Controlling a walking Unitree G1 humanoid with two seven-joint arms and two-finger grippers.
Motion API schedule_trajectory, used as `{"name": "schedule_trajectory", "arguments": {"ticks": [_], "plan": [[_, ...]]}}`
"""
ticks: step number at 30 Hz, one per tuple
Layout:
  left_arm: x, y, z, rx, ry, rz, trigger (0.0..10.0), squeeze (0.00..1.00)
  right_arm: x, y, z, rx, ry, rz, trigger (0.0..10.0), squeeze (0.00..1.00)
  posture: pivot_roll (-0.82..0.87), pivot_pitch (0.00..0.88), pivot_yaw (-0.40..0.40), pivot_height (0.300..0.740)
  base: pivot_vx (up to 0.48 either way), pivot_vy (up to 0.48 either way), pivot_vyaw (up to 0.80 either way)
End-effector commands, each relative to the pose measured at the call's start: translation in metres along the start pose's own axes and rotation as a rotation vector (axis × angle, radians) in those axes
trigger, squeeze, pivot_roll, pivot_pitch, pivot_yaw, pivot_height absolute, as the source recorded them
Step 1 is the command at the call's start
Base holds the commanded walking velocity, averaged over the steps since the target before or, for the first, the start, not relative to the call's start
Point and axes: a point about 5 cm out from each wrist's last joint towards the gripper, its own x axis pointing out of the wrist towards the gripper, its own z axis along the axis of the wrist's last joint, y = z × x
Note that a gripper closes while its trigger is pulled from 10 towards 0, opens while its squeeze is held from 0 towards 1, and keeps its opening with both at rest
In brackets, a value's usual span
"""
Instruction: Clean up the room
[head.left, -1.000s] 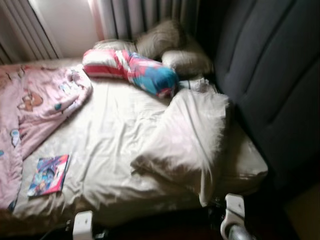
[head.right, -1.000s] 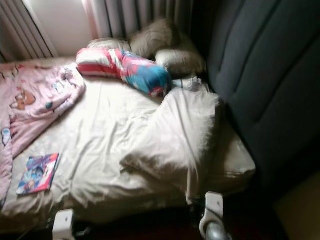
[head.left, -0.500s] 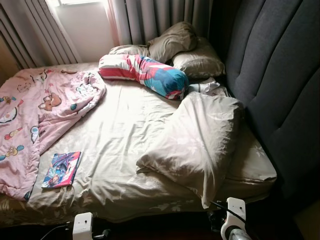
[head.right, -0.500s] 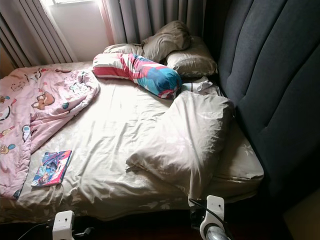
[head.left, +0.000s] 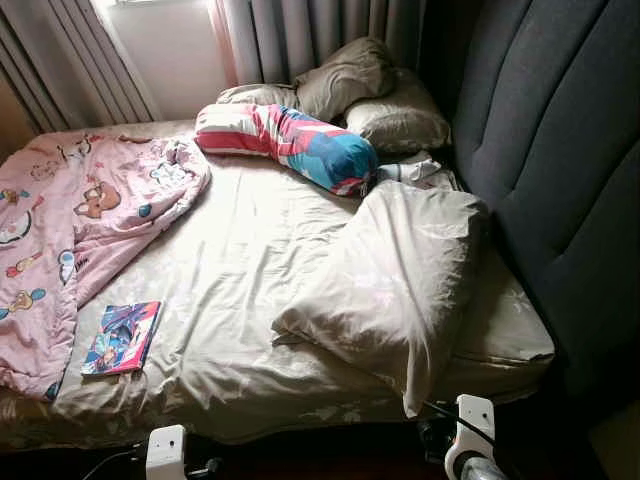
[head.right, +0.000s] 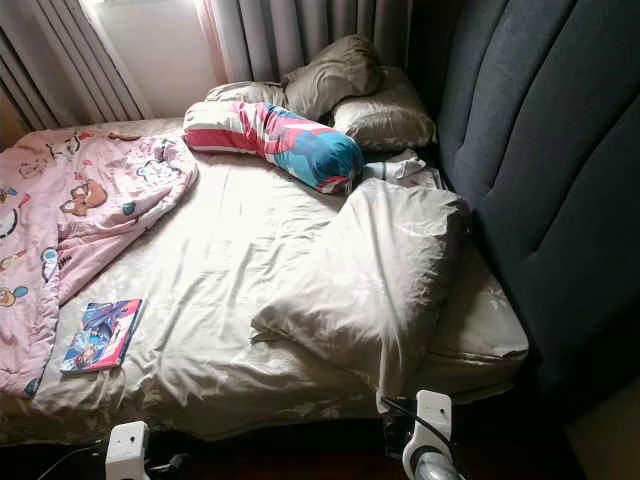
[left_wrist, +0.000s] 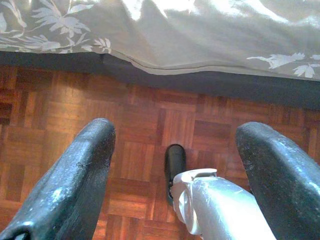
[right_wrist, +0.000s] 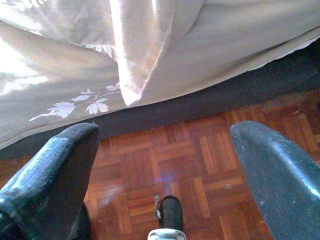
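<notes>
An unmade bed (head.left: 240, 260) with a beige sheet lies before me. On it are a large beige pillow (head.left: 395, 285) near the front right, a striped red, white and blue bolster (head.left: 290, 145), three beige pillows (head.left: 395, 120) at the head, a crumpled pink cartoon blanket (head.left: 70, 220) on the left, and a colourful book (head.left: 122, 337) near the front left edge. Both arms hang low by the bed's front edge. My left gripper (left_wrist: 175, 170) is open above the wooden floor. My right gripper (right_wrist: 165, 165) is open too, with the sheet's hanging edge (right_wrist: 135, 60) ahead of it.
A dark padded headboard (head.left: 560, 170) runs along the right side. Grey curtains (head.left: 310, 35) and a bright window wall stand behind the bed. A small white crumpled cloth (head.left: 410, 172) lies by the bolster. Parquet floor (left_wrist: 150, 125) runs under the bed's edge.
The camera has steadied and the blur is gone; the view shifted slightly. Nothing on the bed has moved, and both arms still hang low.
</notes>
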Motion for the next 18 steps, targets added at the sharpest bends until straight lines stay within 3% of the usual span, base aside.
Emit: {"name": "schedule_trajectory", "arguments": {"ticks": [1, 18], "plan": [[-0.0009, 0.0026, -0.0037, -0.012, 0.024, 0.007, 10.0, 0.0, -0.0001, 0.0014, -0.0019, -0.004, 0.011, 0.003, 10.0, 0.0, -0.02, 0.002, 0.045, 0.74, 0.247, 0.0, 0.0], [-0.001, 0.0025, -0.0041, 0.0, 0.028, -0.003, 10.0, 0.0, -0.0003, 0.0018, -0.003, -0.009, 0.017, 0.007, 10.0, 0.0, -0.02, 0.0, 0.046, 0.74, 0.283, 0.0, 0.0]]}}
